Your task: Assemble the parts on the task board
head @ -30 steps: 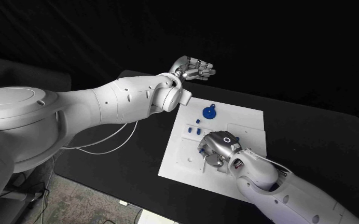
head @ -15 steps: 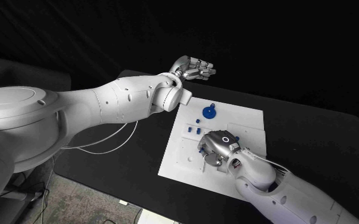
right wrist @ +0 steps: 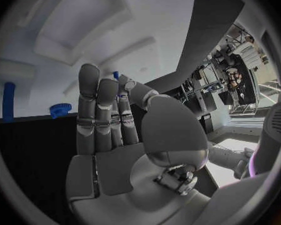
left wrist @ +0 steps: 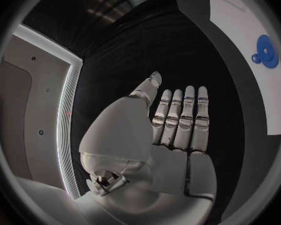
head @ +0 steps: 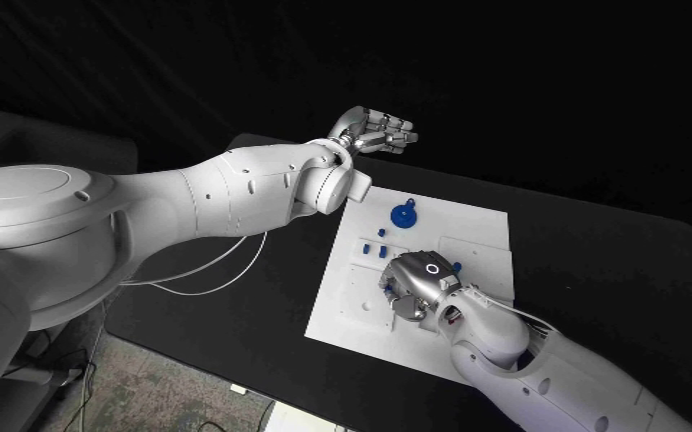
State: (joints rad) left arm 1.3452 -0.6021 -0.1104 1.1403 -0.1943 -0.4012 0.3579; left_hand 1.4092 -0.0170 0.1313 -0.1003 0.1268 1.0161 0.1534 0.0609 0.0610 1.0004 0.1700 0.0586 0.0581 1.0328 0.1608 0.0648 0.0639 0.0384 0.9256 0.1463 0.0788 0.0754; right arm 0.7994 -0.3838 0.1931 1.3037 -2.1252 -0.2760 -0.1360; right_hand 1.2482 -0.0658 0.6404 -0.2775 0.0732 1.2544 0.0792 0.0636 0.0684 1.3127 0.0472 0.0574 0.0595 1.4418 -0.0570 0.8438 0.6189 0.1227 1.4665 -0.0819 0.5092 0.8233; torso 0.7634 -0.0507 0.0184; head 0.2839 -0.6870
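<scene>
The white task board (head: 483,227) lies in the middle of the black table. A round blue part (head: 404,216) sits near its far edge, with small blue pieces (head: 372,249) below it. My right hand (head: 418,287) is low over the board's middle, and its thumb and a finger pinch a small blue part (right wrist: 115,75). Past its fingers stand a blue peg (right wrist: 8,102) and a blue toothed piece (right wrist: 60,109). My left hand (head: 372,134) hangs above the table's far edge with fingers straight (left wrist: 181,117), holding nothing. The left wrist view shows the board (left wrist: 240,15) and the round part (left wrist: 266,50).
A thin white cable (head: 216,272) loops over the table's left edge below my left arm. Bare black table (head: 606,252) lies to the right of the board. My big left forearm (head: 245,192) spans the space left of the board.
My right hand has stayed in place over the board. The left hand has stayed where it was.
</scene>
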